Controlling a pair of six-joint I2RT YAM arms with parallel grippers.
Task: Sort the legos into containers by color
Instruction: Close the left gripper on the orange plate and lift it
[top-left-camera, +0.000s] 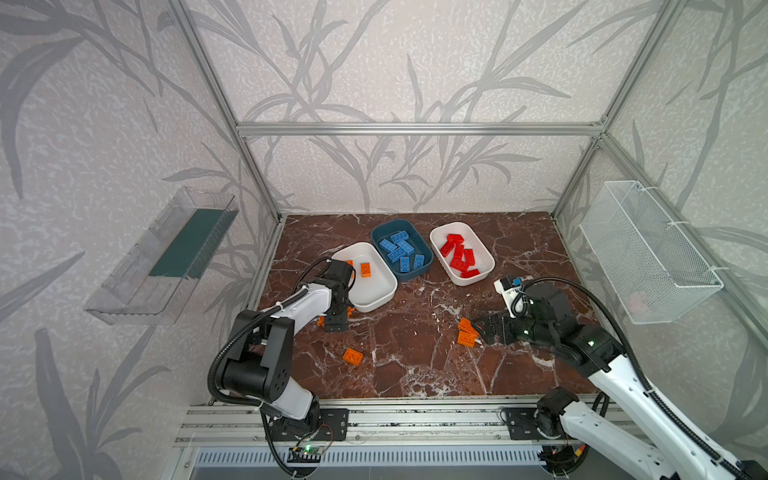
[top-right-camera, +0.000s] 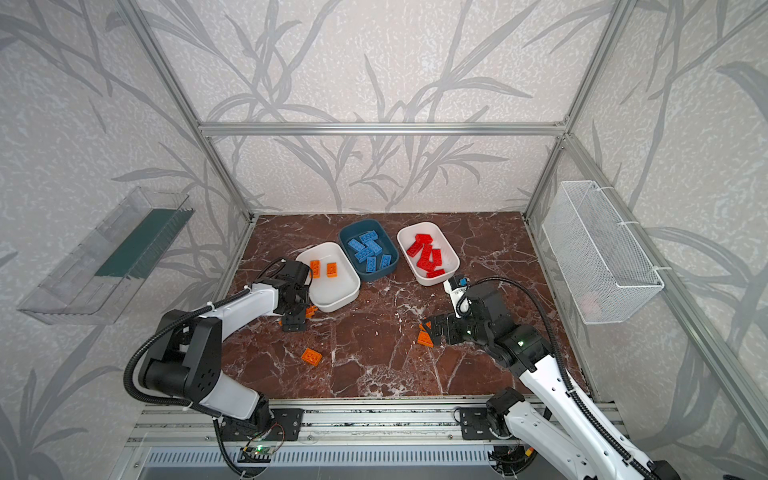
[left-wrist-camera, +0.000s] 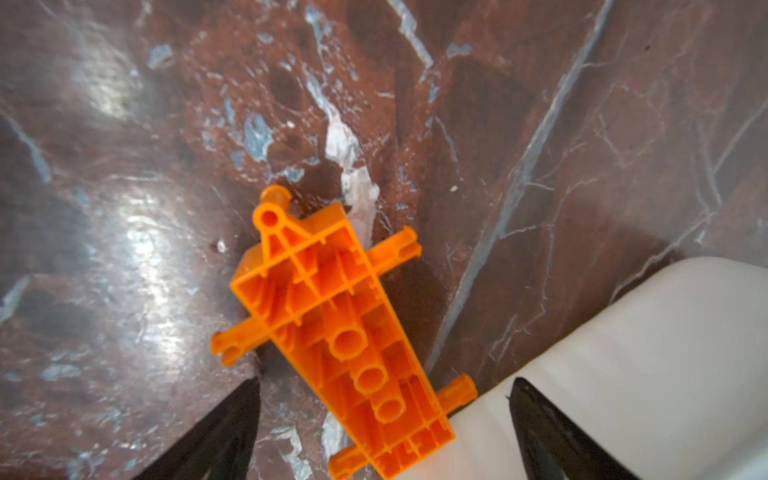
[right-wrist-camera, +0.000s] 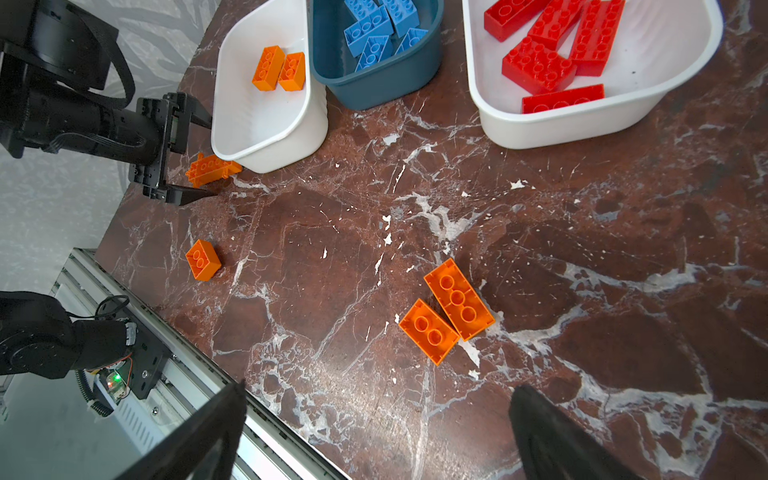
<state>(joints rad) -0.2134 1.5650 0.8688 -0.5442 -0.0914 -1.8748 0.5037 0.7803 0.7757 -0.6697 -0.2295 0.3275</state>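
Red-brown marble tabletop (top-left-camera: 415, 365), boxed in by leaf-print walls, carries three tubs in a row at the back. Blue bricks (top-left-camera: 399, 249) lie in the teal tub (right-wrist-camera: 374, 83), red bricks (top-left-camera: 459, 255) in the right tub (right-wrist-camera: 540, 129), and the left tub (right-wrist-camera: 282, 137) has two orange bricks (right-wrist-camera: 278, 68). By that, blue and red look done and only orange is left, with four pieces loose on the tabletop.

The left tool (right-wrist-camera: 208, 160) is low over an orange axle piece (left-wrist-camera: 332, 324) that lies hollow side up just beside the left tub. Its jaws stand apart on either side of the piece and grip nothing, as far as the wrist view shows. This pick looks like the step in hand. The next move calls for closing across the narrow body, clear of the side pegs, then lifting over the nearby rim. The tub wall beside one finger could get nudged.

The right tool (right-wrist-camera: 378, 386), jaws wide and empty, hovers near a pair of bricks (right-wrist-camera: 459, 299) touching side by side. A lone brick (right-wrist-camera: 203, 259) sits nearer the front, well apart from both.

In both top views the left arm covers most of the axle piece. Whether the piece touches the tub wall cannot be told.
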